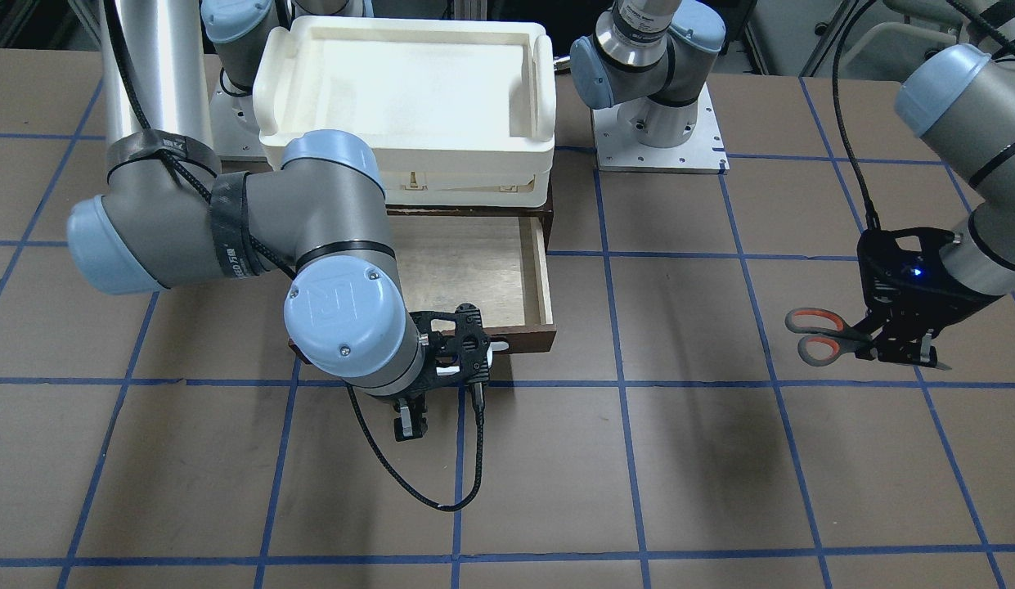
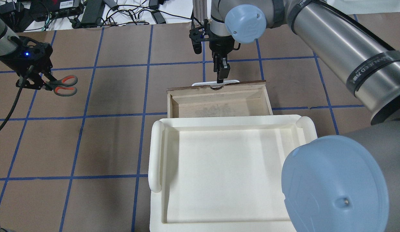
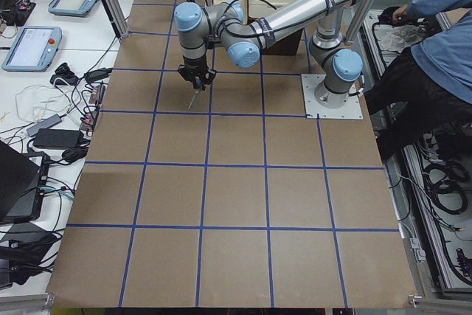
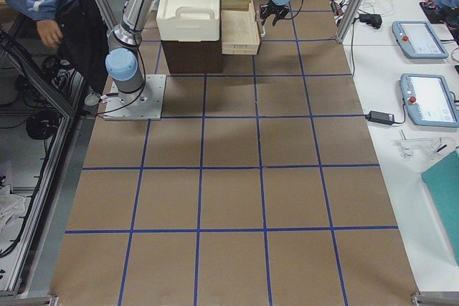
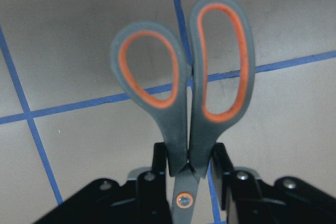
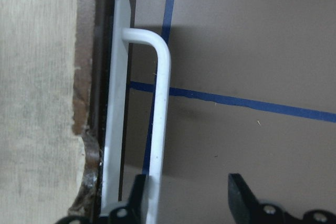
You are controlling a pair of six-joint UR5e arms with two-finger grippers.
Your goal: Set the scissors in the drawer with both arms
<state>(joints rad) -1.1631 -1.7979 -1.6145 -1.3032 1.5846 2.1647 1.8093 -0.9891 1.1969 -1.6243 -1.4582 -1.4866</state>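
One small pair of scissors (image 5: 184, 93) is pinched tight in the left gripper (image 1: 904, 348). The gripper squeezes them near the screw where the two halves join. The grey handles with orange inside stick out past the fingertips, side by side and touching. The dark blades are closed, and their tip pokes out on the other side of the gripper. The scissors point away from the arm, over the brown table (image 1: 679, 458) with its blue lines.

The drawer (image 2: 216, 91) is well apart from this gripper, off to its side. It is pulled open, and its pale wooden floor shows.

The right gripper (image 6: 189, 182) is at the front of the drawer, at the white bar handle (image 6: 160, 103). Its two fingers are spread apart. The bar lies between them, just beside one finger and away from the other, so they are not squeezing it. The chipped front edge (image 6: 84, 145) of the drawer is just past the handle.

Behind the drawer, farther from the right gripper, a big white plastic bin (image 2: 156, 154) sits on top of the brown box that holds the drawer.
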